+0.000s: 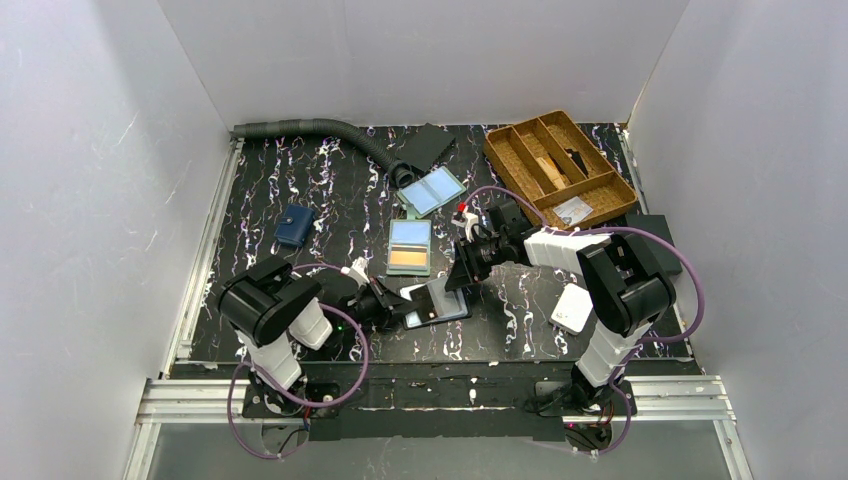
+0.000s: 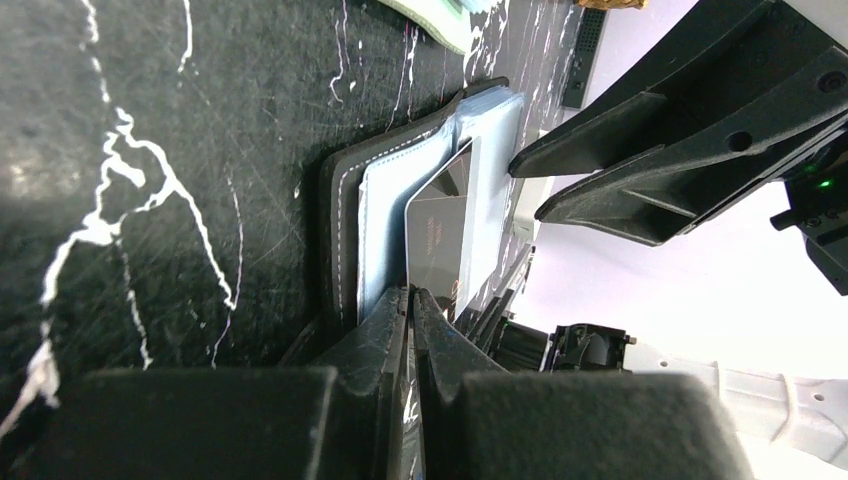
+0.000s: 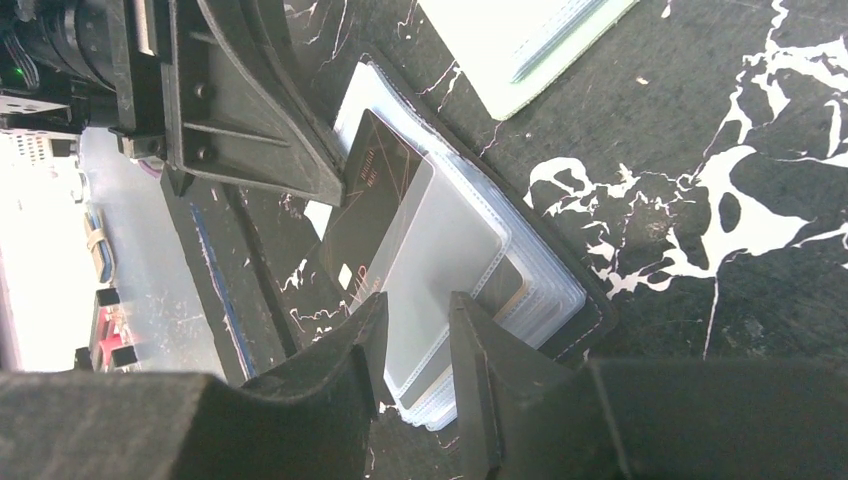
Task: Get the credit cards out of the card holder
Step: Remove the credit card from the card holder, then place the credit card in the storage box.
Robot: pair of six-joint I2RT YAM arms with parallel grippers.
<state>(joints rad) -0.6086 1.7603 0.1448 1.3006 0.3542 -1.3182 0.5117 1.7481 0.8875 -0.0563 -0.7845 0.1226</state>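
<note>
While left gripper [image 2: 411,293] is clenched on the black-grey plastic card [image 2: 440,240], the dark clear-sleeved holder [image 2: 340,230] must be pinned under parted right gripper [image 3: 415,315]

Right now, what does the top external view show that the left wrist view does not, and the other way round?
Only the top view: the navy wallet and the grey hose. Only the left wrist view: that the left gripper is pinched shut on the edge of the dark card. Both: the black card holder with clear pockets, and the right gripper beside it.
</note>
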